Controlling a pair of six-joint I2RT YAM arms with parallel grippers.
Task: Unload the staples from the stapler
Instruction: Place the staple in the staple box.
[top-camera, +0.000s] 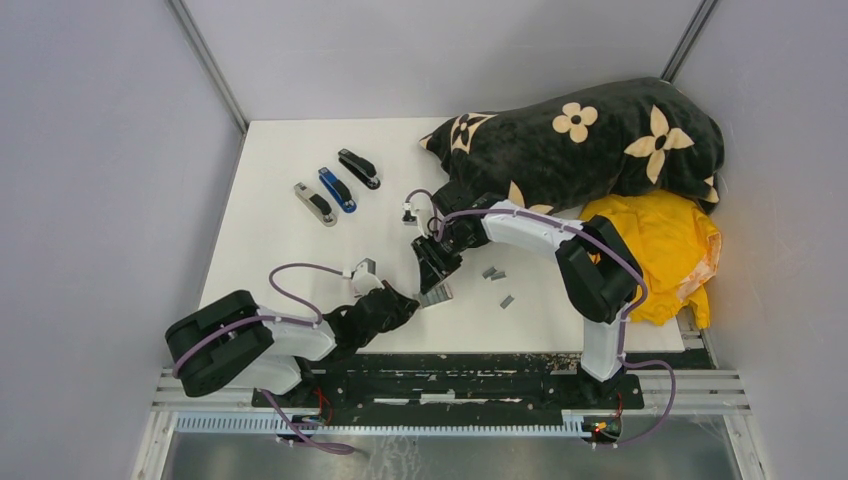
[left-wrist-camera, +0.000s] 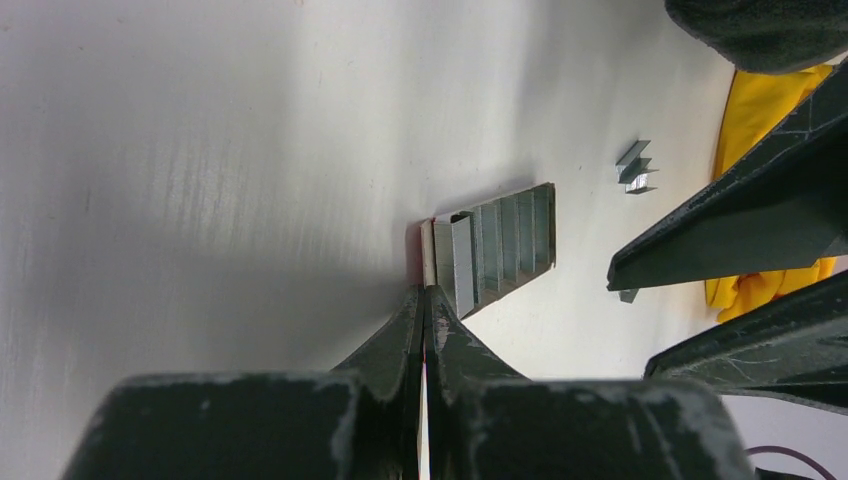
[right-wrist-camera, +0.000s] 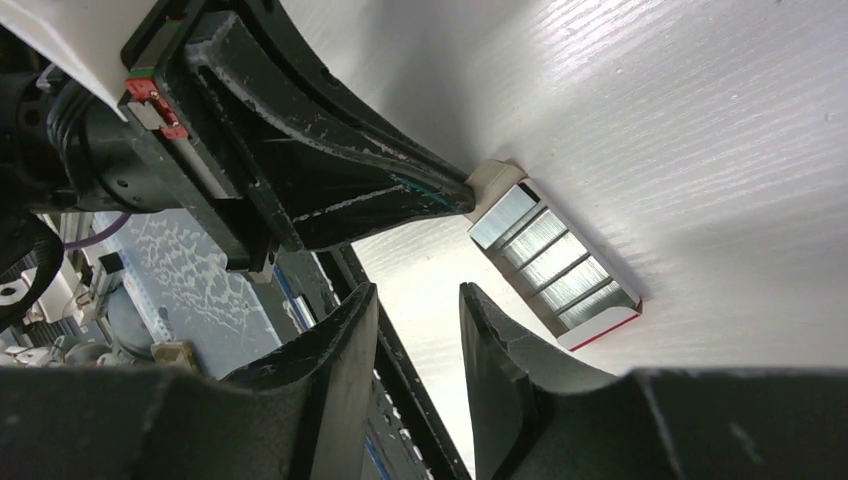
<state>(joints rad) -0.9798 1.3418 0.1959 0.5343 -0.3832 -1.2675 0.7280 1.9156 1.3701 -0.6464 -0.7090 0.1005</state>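
Left claw (left-wrist-camera: 425, 295) clamps the end flap of the opened cardboard staple box (left-wrist-camera: 500, 245); right claw (right-wrist-camera: 418, 305) hovers just beside it, jaws parted; loose staples (left-wrist-camera: 635, 168) lie nearby.

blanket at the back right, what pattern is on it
The blanket is black with cream flower shapes; the top external view shows it best.

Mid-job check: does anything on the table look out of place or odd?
Yes. The left end effector is shut on the flap of a small red-and-white cardboard box of staple strips, not a stapler. Several short grey staple strips lie loose on the white table beside it.
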